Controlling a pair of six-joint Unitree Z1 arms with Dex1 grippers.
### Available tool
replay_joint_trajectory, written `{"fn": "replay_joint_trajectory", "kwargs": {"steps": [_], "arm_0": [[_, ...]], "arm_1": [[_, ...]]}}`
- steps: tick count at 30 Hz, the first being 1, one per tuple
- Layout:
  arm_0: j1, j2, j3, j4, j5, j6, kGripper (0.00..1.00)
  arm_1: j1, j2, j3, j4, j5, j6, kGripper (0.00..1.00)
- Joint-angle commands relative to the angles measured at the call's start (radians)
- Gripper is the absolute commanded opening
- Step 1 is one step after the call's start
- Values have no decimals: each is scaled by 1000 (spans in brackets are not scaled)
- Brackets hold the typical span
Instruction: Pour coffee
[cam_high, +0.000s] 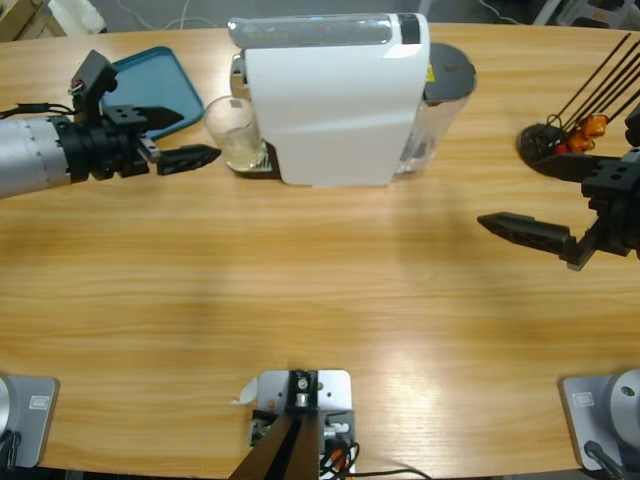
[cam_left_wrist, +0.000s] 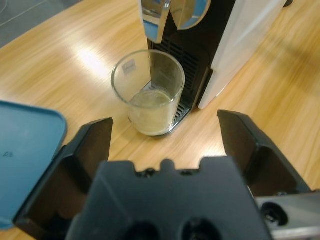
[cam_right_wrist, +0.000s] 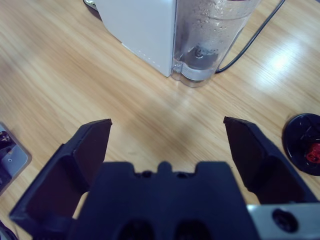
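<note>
1. The coffee (cam_left_wrist: 150, 102) is sitting low in a clear glass (cam_high: 232, 131) under the spout of the white coffee machine (cam_high: 330, 100), on the counter (cam_high: 320, 290).
2. I am holding my left gripper (cam_high: 185, 138) released just beside the glass, near a blue tray (cam_high: 150, 85).
3. I am holding my right gripper (cam_high: 530, 200) released, well apart over bare wood.
</note>
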Motion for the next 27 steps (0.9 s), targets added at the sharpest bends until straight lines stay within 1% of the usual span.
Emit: {"fn": "replay_joint_trajectory", "kwargs": {"steps": [1,6,10,21,27], "arm_0": [[11,142,-12,-99,-78,-8,916],[17,185,-42,-101,-78,-10,917],[40,204,-60,-101,-90,-10,918],[40,251,-118,-101,-145,-10,917],[40,292,-151,-101,-147,-10,916]], "arm_1": [[10,28,10,-1,-7,-6,1000],[10,29,10,-2,-7,-6,1000],[10,30,10,-2,-6,-6,1000],[10,46,7,-2,-3,-7,1000],[10,53,6,-2,-4,-7,1000]]}}
